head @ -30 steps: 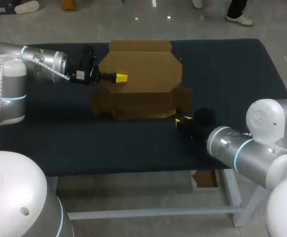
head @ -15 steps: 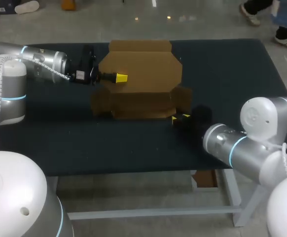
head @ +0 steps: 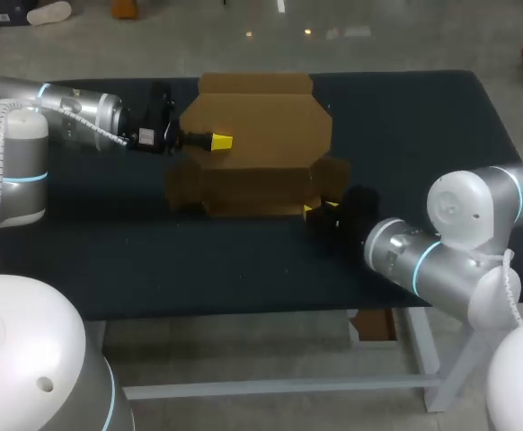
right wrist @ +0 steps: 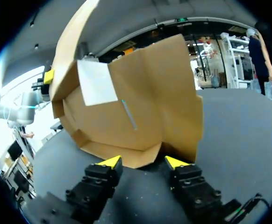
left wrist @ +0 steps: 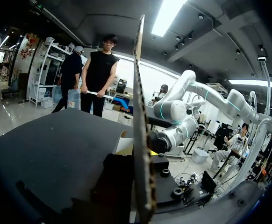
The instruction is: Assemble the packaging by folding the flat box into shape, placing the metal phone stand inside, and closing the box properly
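Head view: dimmish, flat overhead light. The cardboard box is evenly lit; the tabletop around it is near-black, shadows barely visible. Left wrist: box edge backlit by a bright ceiling strip. Right wrist: box face well lit, thin shadow beneath it.

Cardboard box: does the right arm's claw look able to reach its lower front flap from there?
Probably yes. The right claw is open just short of the cardboard box, whose bottom edge lies straight ahead of it, with nothing in the way.
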Motion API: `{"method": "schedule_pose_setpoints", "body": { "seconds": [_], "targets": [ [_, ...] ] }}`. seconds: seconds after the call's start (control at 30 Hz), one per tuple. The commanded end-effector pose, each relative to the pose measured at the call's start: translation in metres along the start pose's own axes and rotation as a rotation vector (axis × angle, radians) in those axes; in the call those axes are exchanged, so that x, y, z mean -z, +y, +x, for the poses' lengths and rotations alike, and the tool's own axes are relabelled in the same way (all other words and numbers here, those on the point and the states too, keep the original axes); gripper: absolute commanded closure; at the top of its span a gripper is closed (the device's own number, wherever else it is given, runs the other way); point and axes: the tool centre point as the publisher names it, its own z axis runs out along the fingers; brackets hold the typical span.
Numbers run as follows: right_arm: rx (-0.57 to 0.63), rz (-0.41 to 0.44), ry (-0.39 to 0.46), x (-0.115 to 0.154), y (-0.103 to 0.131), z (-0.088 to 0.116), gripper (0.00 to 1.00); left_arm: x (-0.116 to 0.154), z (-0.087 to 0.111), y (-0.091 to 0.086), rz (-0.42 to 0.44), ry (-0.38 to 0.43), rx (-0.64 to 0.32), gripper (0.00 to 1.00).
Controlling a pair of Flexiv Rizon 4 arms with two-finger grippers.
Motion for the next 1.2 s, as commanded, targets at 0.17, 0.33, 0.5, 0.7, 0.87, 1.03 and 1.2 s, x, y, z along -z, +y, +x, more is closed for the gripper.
{"method": "schedule_pose_setpoints", "body": {
  "seconds": [0.17,0.33,0.5,0.7,0.87,1.03,1.2],
  "targets": [
    [0.003,-0.011,0.033,-0.014,0.006,0.005,0.41,-0.001,0.0,0.002,0.0,0.001,0.0,1.0],
    [0.016,-0.022,0.059,-0.019,0.012,0.014,0.42,-0.001,0.0,0.002,0.0,0.001,0.0,1.0],
    [0.023,-0.021,0.079,-0.024,0.013,0.02,0.41,-0.001,0.0,0.002,0.0,0.001,0.0,1.0],
    [0.03,-0.016,0.106,-0.032,0.015,0.028,0.43,-0.001,0.0,0.002,0.0,0.001,0.0,1.0],
    [0.043,-0.02,0.129,-0.037,0.018,0.038,0.42,-0.001,0.0,0.002,0.0,0.001,0.0,1.0],
    [0.049,-0.03,0.129,-0.029,0.019,0.039,0.41,-0.001,0.0,0.002,0.0,0.001,0.0,1.0],
    [0.049,-0.04,0.108,-0.015,0.018,0.035,0.4,-0.001,0.0,0.002,0.0,0.001,0.0,1.0]
  ]
}}
